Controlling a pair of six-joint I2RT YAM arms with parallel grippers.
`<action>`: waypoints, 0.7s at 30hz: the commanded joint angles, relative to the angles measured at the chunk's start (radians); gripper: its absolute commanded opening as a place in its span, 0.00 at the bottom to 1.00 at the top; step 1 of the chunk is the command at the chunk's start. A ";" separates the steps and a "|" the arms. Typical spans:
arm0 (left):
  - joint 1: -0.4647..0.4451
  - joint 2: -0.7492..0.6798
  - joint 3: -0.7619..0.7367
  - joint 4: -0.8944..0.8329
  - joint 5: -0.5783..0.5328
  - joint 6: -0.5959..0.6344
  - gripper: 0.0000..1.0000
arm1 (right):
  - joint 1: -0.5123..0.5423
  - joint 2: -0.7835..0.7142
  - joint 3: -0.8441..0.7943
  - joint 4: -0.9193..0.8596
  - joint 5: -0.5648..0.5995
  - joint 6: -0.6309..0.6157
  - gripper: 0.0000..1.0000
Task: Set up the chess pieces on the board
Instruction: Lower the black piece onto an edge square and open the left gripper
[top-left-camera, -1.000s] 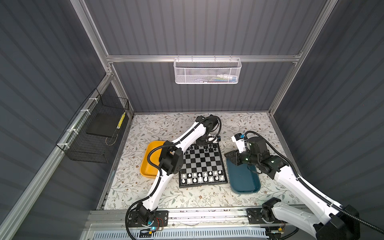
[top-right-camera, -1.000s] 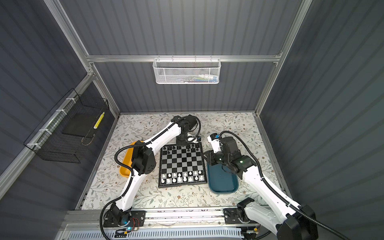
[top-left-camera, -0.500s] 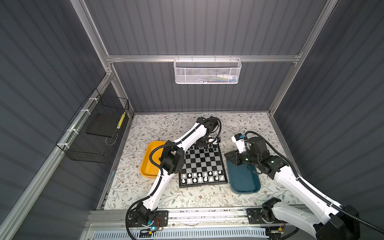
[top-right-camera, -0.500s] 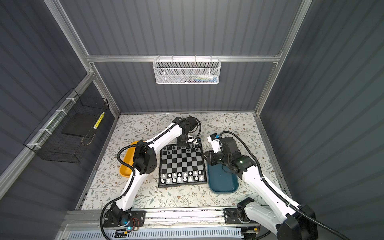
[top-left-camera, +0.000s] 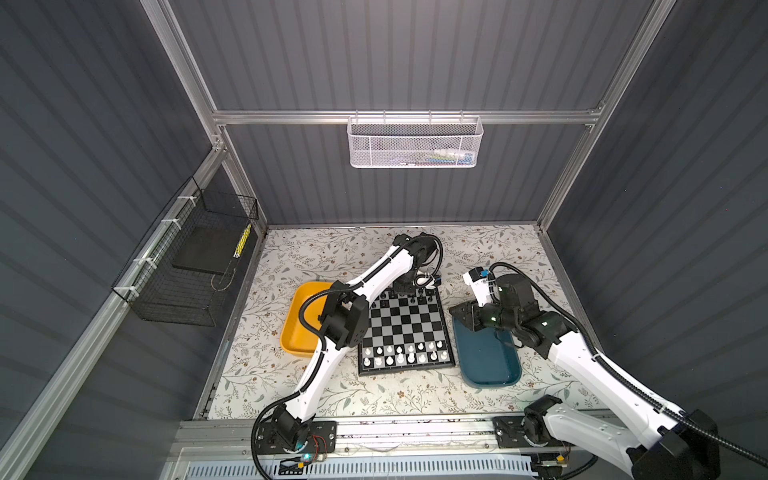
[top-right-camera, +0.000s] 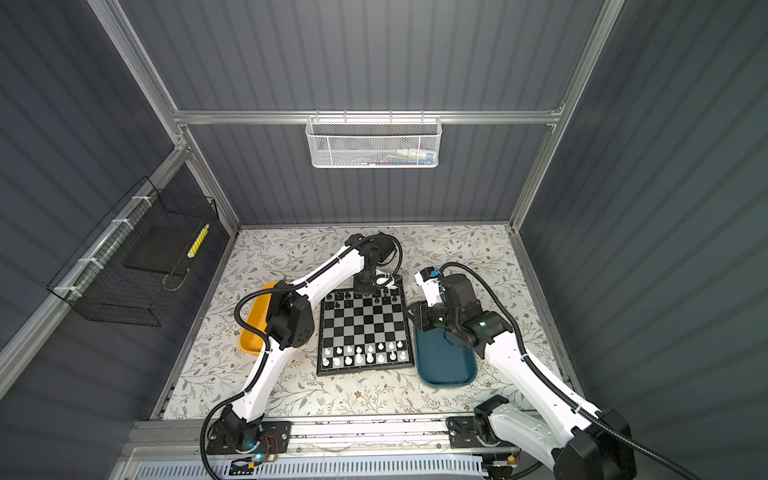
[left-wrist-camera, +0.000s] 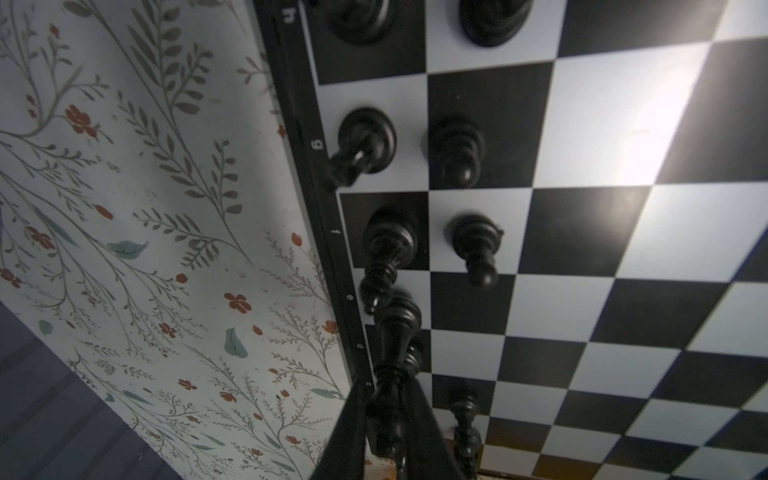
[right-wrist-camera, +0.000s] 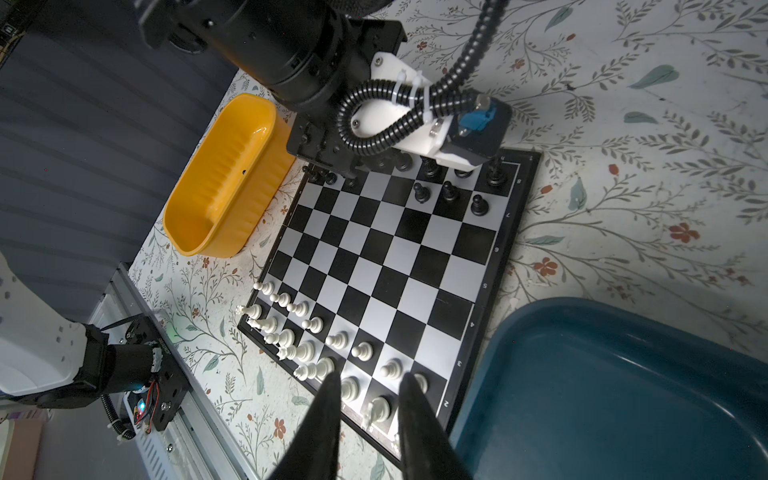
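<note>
The left gripper (left-wrist-camera: 388, 401) is reaching far and pinching a black piece (left-wrist-camera: 397, 332); the right gripper (right-wrist-camera: 368, 378) is hovering at the right, fingers (right-wrist-camera: 328, 415) slightly parted.

In both top views the floral-patterned tabletop (top-left-camera: 332, 257) is brightly and evenly lit from above, and the ribbed grey walls (top-left-camera: 83, 166) are left dim. In the left wrist view, white glare is thrown across the small black-and-silver checkered chessboard (left-wrist-camera: 648, 137), and the closest glossy black chess pieces (left-wrist-camera: 397, 328) are blurred.
</note>
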 joint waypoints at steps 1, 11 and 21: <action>-0.006 0.025 -0.006 -0.018 0.013 0.004 0.20 | -0.001 -0.002 -0.008 -0.008 0.003 -0.005 0.27; -0.007 0.026 -0.005 -0.012 0.013 0.003 0.27 | -0.001 -0.002 -0.009 -0.006 0.003 -0.005 0.27; -0.007 0.009 0.007 -0.004 0.005 0.005 0.43 | -0.001 0.000 -0.009 -0.004 0.005 -0.005 0.27</action>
